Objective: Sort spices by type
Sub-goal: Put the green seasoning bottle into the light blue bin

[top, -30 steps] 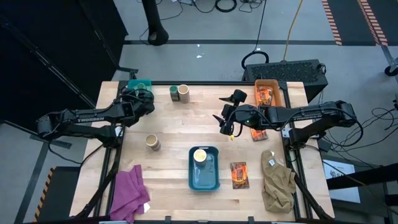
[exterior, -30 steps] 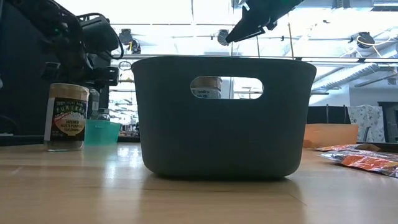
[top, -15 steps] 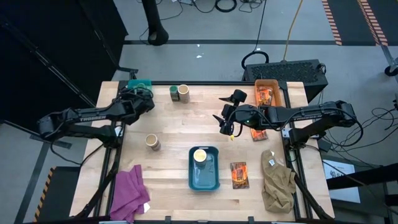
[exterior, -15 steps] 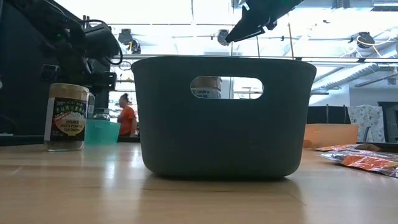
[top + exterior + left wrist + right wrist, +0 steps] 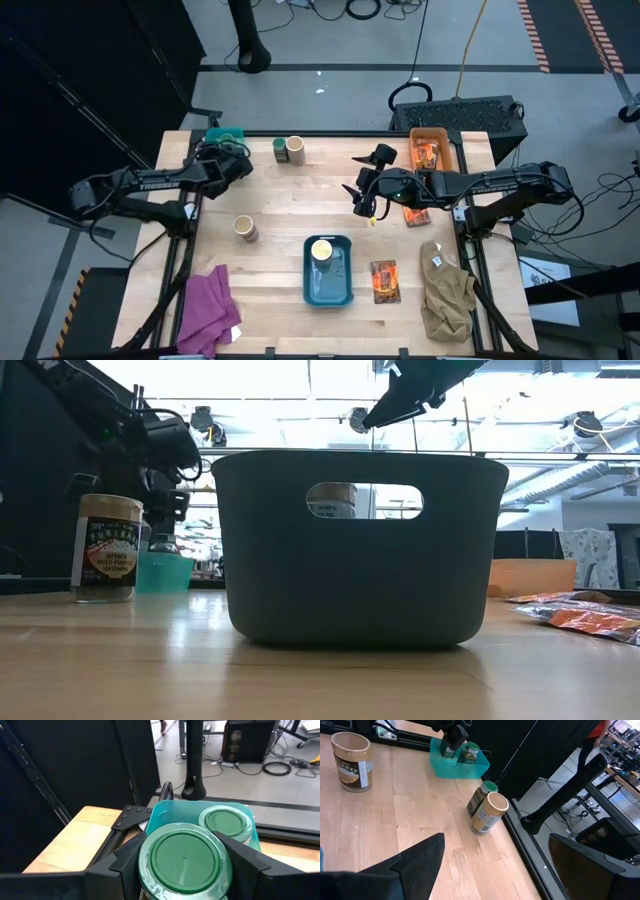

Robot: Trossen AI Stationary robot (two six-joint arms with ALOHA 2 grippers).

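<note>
My left gripper (image 5: 226, 164) is shut on a green-lidded spice jar (image 5: 184, 857) just above a small teal bin (image 5: 165, 817) at the table's far left. A second green jar (image 5: 227, 821) stands in that bin. A green jar (image 5: 280, 148) and a cream-topped jar (image 5: 295, 150) stand side by side near the far edge. Another cream-topped jar (image 5: 245, 229) stands on the table's left. A third one (image 5: 322, 250) stands inside the dark teal bin (image 5: 328, 290). An orange-and-black packet (image 5: 384, 281) lies flat beside that bin. My right gripper (image 5: 365, 195) hangs open above mid-table, holding nothing. My left gripper pinches the green jar between its two fingers (image 5: 125, 865), one on each side of the jar's wall (image 5: 144, 870) just under the lid. The jar is steeply tilted with its lid toward my left wrist, lifted clear at the teal bin's near rim.
An orange bin (image 5: 443, 135) with packets sits at the far right, with another packet (image 5: 415, 213) lying near it. A khaki cloth (image 5: 445, 290) lies at the near right and a purple cloth (image 5: 207, 310) at the near left. Bare wood shows mid-table.
My left gripper, still shut on the green jar, has edged toward the teal bin and sunk a little.
</note>
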